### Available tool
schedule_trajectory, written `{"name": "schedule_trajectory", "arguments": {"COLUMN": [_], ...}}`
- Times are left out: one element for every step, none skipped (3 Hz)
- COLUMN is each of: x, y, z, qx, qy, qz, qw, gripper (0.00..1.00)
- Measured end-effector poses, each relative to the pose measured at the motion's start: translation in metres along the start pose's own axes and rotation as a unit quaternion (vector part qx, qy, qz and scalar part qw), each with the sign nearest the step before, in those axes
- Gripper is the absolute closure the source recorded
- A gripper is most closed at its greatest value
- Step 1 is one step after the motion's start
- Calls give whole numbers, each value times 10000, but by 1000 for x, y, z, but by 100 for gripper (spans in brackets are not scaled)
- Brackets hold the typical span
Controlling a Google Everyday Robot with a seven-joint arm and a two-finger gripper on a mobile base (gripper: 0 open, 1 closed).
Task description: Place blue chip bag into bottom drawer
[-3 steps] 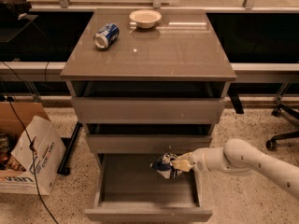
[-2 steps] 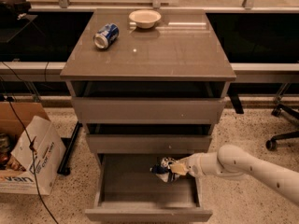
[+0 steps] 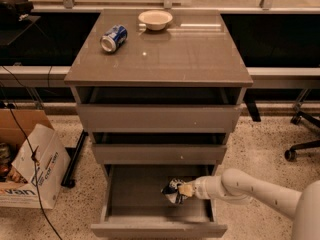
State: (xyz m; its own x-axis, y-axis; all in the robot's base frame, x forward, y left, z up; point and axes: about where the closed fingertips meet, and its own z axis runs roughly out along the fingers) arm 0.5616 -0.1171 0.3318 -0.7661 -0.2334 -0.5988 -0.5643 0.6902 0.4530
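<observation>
The blue chip bag (image 3: 173,190) is a small crumpled dark blue foil bag with white print. It hangs inside the open bottom drawer (image 3: 157,229), near the right middle, just above the drawer floor. My gripper (image 3: 183,190) reaches in from the right on a white arm and is opening at the bag's right end. The bottom drawer is pulled out well beyond the two shallower drawers above it.
On the cabinet top (image 3: 200,59) lie a blue soda can (image 3: 113,38) on its side and a white bowl (image 3: 155,19). An open cardboard box (image 3: 20,164) with white printed sides stands on the floor at left. An office chair base (image 3: 302,144) is at right.
My gripper has carried the chip bag a little leftward and lower into the open bottom drawer. The arm reaches further in.
</observation>
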Motion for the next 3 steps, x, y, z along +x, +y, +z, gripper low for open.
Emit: {"name": "schedule_trajectory", "arguments": {"x": [33,64,66], "y": [-22,-41,-41], "z": [33,60,63], "qx": [104,22,9], "qy": [84,115,115], "qz": [535,1283,1305], "qw": [9985,9917,9914], "gripper": [59,36,13]}}
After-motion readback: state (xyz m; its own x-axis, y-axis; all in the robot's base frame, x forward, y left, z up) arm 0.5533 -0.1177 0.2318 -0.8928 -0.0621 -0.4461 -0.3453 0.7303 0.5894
